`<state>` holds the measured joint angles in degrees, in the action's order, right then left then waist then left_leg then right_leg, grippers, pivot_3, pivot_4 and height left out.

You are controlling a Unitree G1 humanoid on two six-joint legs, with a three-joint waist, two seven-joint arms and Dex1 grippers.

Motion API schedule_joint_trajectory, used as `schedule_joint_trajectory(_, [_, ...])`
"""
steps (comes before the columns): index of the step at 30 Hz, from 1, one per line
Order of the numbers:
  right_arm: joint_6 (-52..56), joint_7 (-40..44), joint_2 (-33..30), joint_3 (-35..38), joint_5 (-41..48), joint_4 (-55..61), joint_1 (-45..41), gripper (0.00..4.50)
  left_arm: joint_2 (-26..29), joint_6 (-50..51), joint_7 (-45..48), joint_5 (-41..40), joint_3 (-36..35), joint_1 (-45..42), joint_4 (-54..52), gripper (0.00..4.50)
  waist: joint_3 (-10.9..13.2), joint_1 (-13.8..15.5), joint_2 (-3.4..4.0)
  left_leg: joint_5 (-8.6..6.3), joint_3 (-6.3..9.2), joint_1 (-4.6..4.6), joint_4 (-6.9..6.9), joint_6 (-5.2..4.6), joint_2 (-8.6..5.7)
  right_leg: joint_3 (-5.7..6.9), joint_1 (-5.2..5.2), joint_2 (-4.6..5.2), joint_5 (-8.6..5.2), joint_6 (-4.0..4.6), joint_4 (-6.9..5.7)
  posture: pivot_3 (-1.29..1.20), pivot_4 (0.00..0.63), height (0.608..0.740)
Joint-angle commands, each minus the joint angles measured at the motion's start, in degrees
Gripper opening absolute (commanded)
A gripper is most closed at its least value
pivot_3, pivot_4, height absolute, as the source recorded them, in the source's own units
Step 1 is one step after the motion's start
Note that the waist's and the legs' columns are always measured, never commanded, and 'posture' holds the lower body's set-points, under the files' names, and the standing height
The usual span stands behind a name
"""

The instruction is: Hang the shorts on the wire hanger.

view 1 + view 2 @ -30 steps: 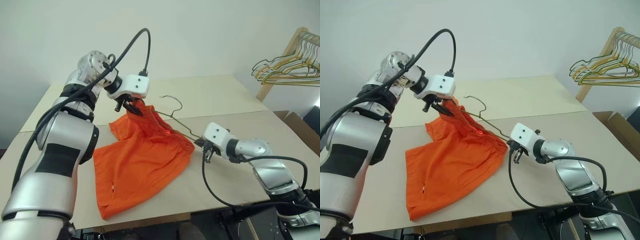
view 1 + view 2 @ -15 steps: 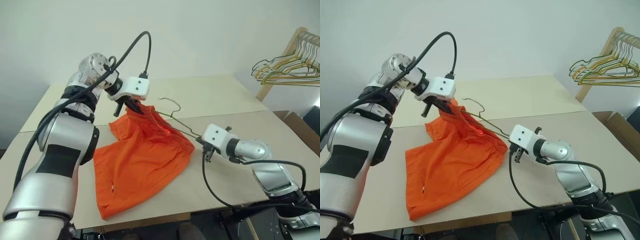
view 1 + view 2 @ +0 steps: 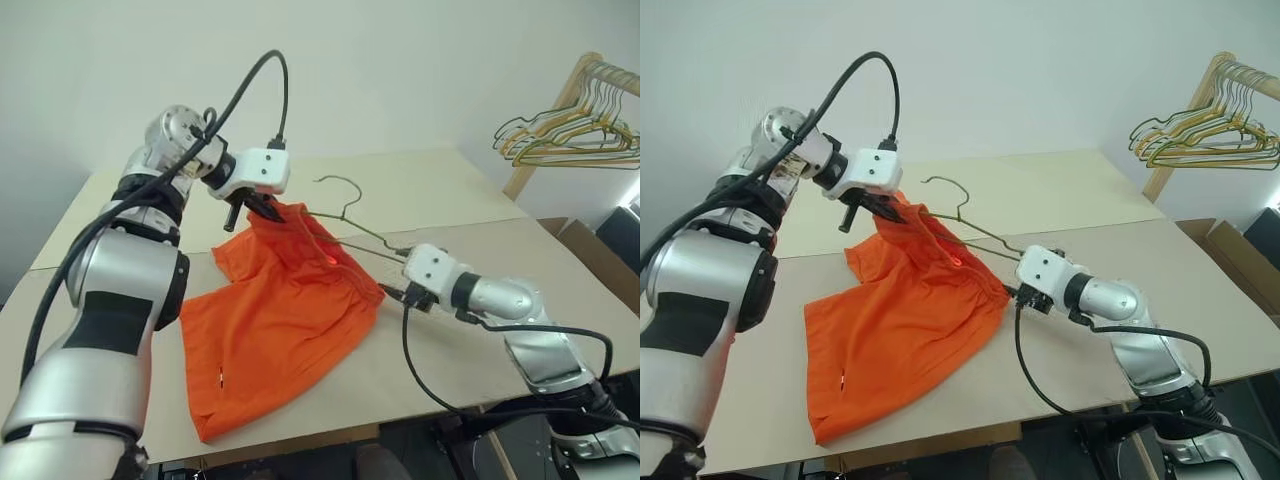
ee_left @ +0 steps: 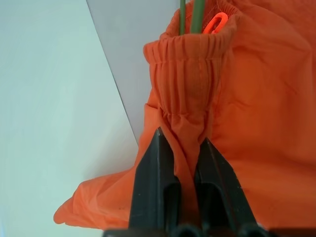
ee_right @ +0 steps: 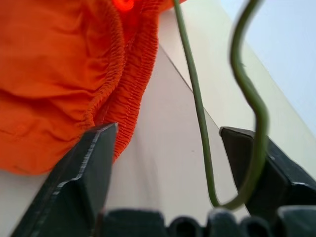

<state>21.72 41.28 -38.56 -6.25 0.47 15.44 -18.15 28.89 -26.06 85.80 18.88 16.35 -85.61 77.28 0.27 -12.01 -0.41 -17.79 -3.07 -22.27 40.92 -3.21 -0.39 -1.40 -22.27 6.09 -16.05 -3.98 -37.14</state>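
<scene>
My right gripper (image 5: 165, 163) has let go of the hanger (image 3: 345, 215) since a second ago, its jaws now spread wide.

The hanger's bent corner sits loose between my right fingers (image 5: 86, 168), close to one and apart from the other. My left gripper (image 4: 180, 158) is pinched tight on a fold of the shorts (image 3: 275, 320) just below the waistband, holding that end up off the table (image 3: 470, 200). The rest of the shorts trails down and lies spread on the table toward me. The hanger's wire runs into the raised waistband opening beside my left gripper, with its hook sticking up past the shorts and its far corner reaching out to my right gripper, just beside the shorts' edge.
</scene>
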Motion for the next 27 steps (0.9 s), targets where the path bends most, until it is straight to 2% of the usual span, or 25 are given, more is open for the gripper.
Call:
schedule_joint_trajectory(1, [3.6,-0.3,-1.1,10.0,5.6,-0.5,0.6,4.46,2.3,-0.7,0.5,-1.5,-2.2,-2.4,-1.5,0.0,0.0,0.0,0.0,0.0,0.0,0.0,0.0,0.0,0.0,0.0,0.0,0.01,0.0,0.0,0.0,-0.25,0.0,0.74])
schedule_joint_trajectory(6, [7.3,1.5,-1.6,18.4,12.5,-3.5,4.0,4.46,3.7,-1.3,3.6,-2.9,-3.9,-2.9,-1.9,0.0,0.0,0.2,0.0,-0.01,0.08,0.0,0.0,-0.02,0.0,0.09,0.04,0.02,0.0,0.0,-0.01,-0.25,0.0,0.74])
schedule_joint_trajectory(9, [7.2,5.2,1.2,20.6,19.6,-3.2,7.4,4.46,4.2,-1.6,3.8,-3.1,-4.7,-3.2,-2.1,0.0,0.0,0.1,0.0,-0.03,0.1,0.0,-0.01,-0.05,0.0,0.09,0.04,0.02,0.0,0.0,-0.01,-0.25,0.0,0.74])
schedule_joint_trajectory(14, [11.1,5.9,8.5,17.4,27.1,-3.2,9.0,4.46,4.8,-1.5,4.9,-3.9,-5.9,-3.9,-2.4,0.0,0.0,-0.6,0.0,-0.04,0.1,0.04,0.0,-0.07,0.03,0.05,0.05,-0.02,0.0,0.0,-0.07,-0.24,0.0,0.74])
schedule_joint_trajectory(17, [10.8,4.6,12.4,13.5,26.0,-6.9,7.6,4.46,5.0,-1.7,5.4,-4.2,-6.1,-3.9,-2.5,0.0,0.0,-0.9,0.01,-0.03,0.1,0.1,0.0,-0.07,0.03,0.01,0.07,0.0,0.0,0.0,-0.09,-0.23,0.0,0.74])
schedule_joint_trajectory(27, [9.5,6.3,16.5,6.9,26.0,-10.8,4.5,4.46,5.3,-1.5,5.9,-4.4,-6.1,-3.9,-2.8,0.0,0.0,-1.0,0.0,-0.01,0.16,0.08,0.03,-0.02,-0.06,0.04,-0.01,0.09,-0.01,-0.03,-0.39,-0.21,0.0,0.74])
